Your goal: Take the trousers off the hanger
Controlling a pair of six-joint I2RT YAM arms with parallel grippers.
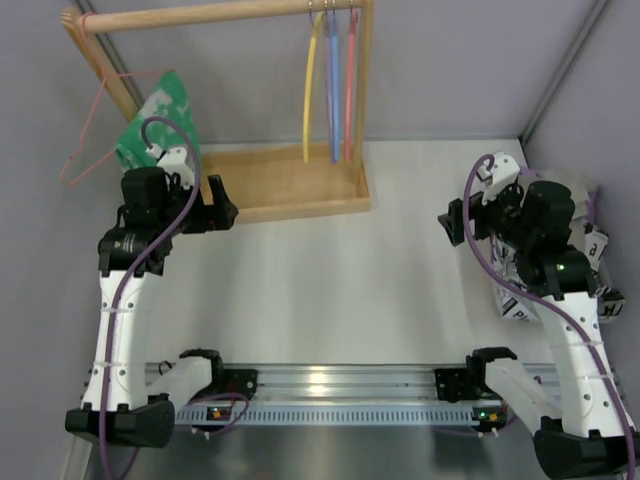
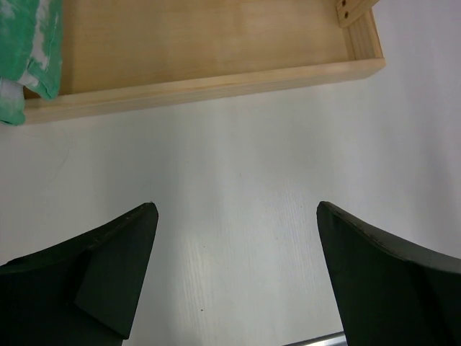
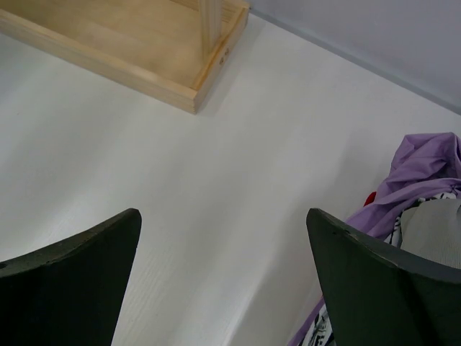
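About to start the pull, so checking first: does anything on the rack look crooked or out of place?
Yes. The pink hanger sits at the far left end of the rail, tilted out sideways, while the three coloured hangers hang straight. The green trousers are bunched on one side of it.

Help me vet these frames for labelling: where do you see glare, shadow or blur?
Top external: bright glare on the metal rail, otherwise even light. Left wrist: the trousers in the corner look slightly soft; table evenly lit. Right wrist: a faint diagonal shadow crosses the table; the purple cloth is clear.
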